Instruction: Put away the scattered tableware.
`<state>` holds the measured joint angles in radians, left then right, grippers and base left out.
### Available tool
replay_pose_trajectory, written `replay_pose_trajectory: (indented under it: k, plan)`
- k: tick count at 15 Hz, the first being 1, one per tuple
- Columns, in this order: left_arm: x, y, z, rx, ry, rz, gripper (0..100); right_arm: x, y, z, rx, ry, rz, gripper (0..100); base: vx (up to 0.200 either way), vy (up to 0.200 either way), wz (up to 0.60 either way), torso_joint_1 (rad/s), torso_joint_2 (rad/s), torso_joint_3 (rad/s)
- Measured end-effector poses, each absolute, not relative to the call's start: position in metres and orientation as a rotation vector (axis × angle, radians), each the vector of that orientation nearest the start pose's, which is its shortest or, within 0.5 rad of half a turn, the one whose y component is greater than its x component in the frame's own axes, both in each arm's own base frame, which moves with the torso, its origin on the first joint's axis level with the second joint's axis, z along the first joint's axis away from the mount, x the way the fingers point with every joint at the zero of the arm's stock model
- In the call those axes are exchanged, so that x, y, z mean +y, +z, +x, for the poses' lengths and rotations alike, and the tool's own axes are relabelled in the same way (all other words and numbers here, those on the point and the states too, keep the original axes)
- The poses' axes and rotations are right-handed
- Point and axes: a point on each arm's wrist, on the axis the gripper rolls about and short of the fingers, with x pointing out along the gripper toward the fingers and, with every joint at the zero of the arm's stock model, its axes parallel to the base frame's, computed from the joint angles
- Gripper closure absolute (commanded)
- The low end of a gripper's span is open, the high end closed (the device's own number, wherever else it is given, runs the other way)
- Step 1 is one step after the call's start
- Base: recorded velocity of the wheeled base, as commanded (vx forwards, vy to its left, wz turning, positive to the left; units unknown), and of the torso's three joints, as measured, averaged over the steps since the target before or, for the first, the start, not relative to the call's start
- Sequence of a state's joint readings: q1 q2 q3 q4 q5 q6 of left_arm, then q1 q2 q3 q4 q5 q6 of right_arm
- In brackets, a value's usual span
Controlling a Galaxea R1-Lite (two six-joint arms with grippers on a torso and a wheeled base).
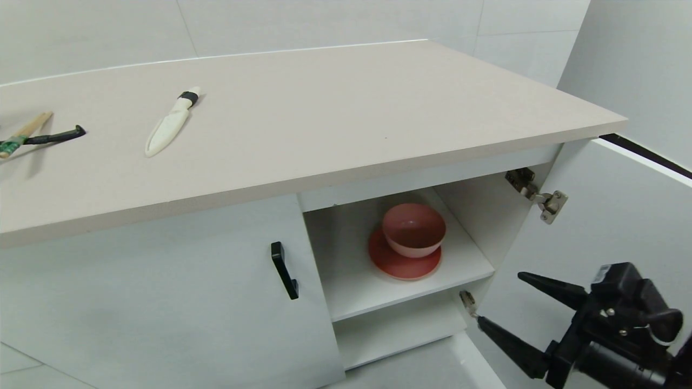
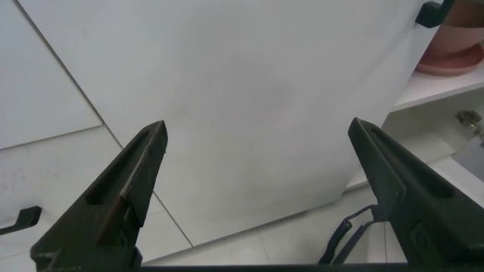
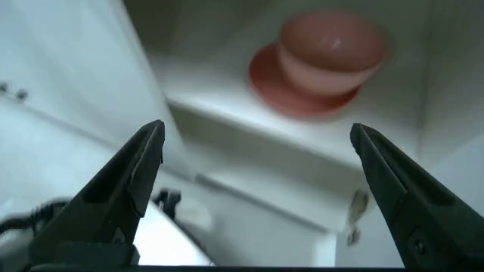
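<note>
Black right end effector, long tapered fingers, silver screws

On the desk before me lie a cream knife and, by its left edge, a wooden stick beside a black tool. The cabinet shelf below carries a red plate.
</note>
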<state>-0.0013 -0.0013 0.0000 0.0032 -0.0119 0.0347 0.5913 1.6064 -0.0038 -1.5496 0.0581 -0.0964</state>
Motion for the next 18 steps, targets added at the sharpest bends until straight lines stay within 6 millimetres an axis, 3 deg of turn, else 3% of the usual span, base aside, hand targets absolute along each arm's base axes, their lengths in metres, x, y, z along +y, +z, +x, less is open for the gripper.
replay_pose_trajectory:
  k: [3, 6, 10, 14, 18]
  plan:
    - [0.0, 0.075, -0.023, 0.001, -0.013, 0.039, 0, 0.083, 0.132, 0.141, 0.004, 0.493, -0.041, 0, 0.0, 0.0, 0.0, 0.0, 0.0, 0.0]
    - [0.0, 0.075, -0.023, 0.001, -0.014, 0.043, 0, 0.064, 0.131, 0.121, 0.107, 0.339, -0.015, 0, 0.0, 0.0, 0.0, 0.0, 0.0, 0.0]
    - [0.0, 0.075, -0.023, 0.001, -0.014, 0.042, 0, 0.034, 0.123, 0.084, 0.224, 0.209, -0.014, 0, 0.0, 0.0, 0.0, 0.0, 0.0, 0.0]
    - [0.0, 0.075, -0.023, 0.0, -0.014, 0.043, 0, 0.005, 0.112, 0.026, 0.129, 0.158, -0.029, 0, 0.0, 0.0, 0.0, 0.0, 0.0, 0.0]
    - [0.0, 0.075, -0.023, 0.001, -0.014, 0.043, 0, -0.004, 0.085, -0.008, 0.104, 0.142, -0.091, 0, -0.15, 0.0, 0.0, 0.003, 0.0, -0.001]
